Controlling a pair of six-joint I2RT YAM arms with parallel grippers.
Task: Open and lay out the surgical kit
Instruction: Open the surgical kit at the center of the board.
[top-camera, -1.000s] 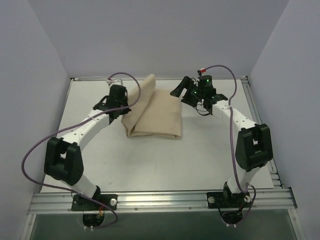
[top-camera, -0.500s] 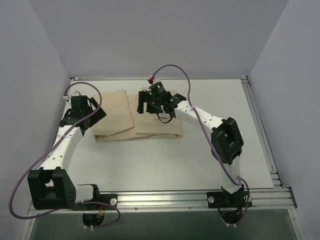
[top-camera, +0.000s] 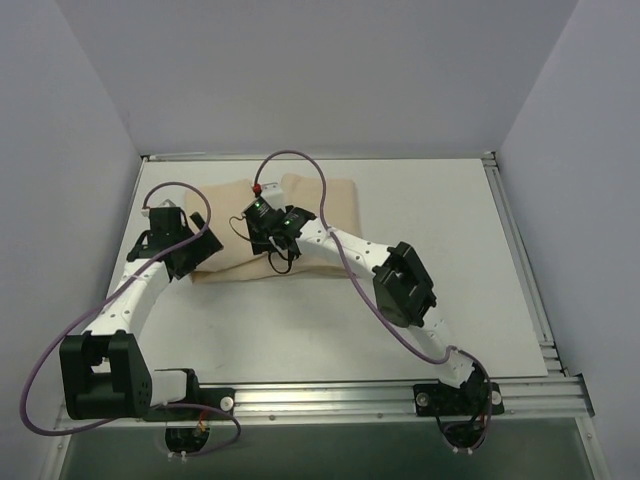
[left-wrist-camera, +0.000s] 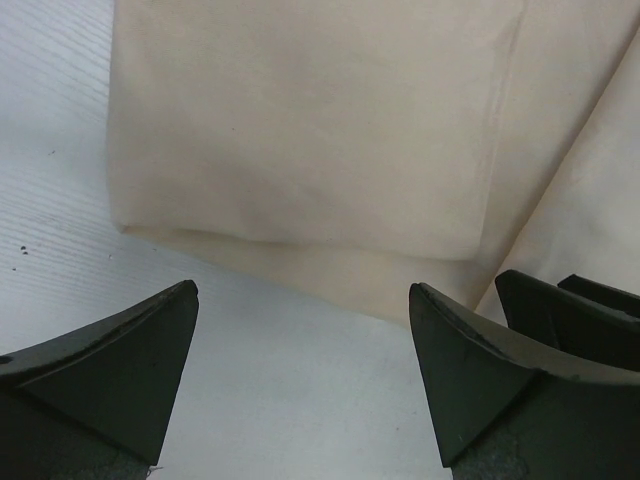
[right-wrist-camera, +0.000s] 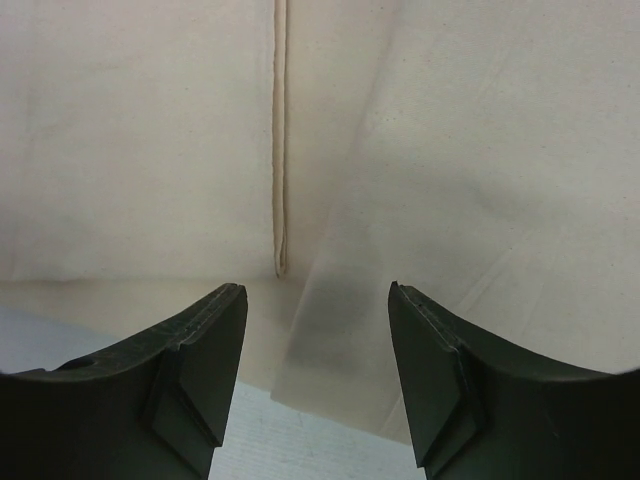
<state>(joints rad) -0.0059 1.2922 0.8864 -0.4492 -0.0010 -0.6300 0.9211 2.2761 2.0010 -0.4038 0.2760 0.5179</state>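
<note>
The surgical kit shows only as its beige wrapping cloth (top-camera: 322, 205), folded flat on the white table (top-camera: 440, 230); what it wraps is hidden. My left gripper (top-camera: 192, 248) hovers at the cloth's near-left corner, open. In the left wrist view its gripper (left-wrist-camera: 302, 290) has only bare table between the fingers, with the cloth (left-wrist-camera: 300, 130) just ahead. My right gripper (top-camera: 268, 232) reaches across the middle of the cloth. The right wrist view shows that gripper (right-wrist-camera: 316, 288) open, fingers apart over a folded edge of the cloth (right-wrist-camera: 150, 150) with a seam running away from it.
Grey walls (top-camera: 60, 150) enclose the table on three sides. A metal rail (top-camera: 320, 398) runs along the near edge by the arm bases. Purple cables (top-camera: 300, 165) loop above both wrists. Bare table (top-camera: 300, 330) lies in front of and to the right of the cloth.
The left gripper let go of the raised flap, which now lies flat to the left, and drew back open. The right arm swung left over the cloth, its jaws narrowing.
</note>
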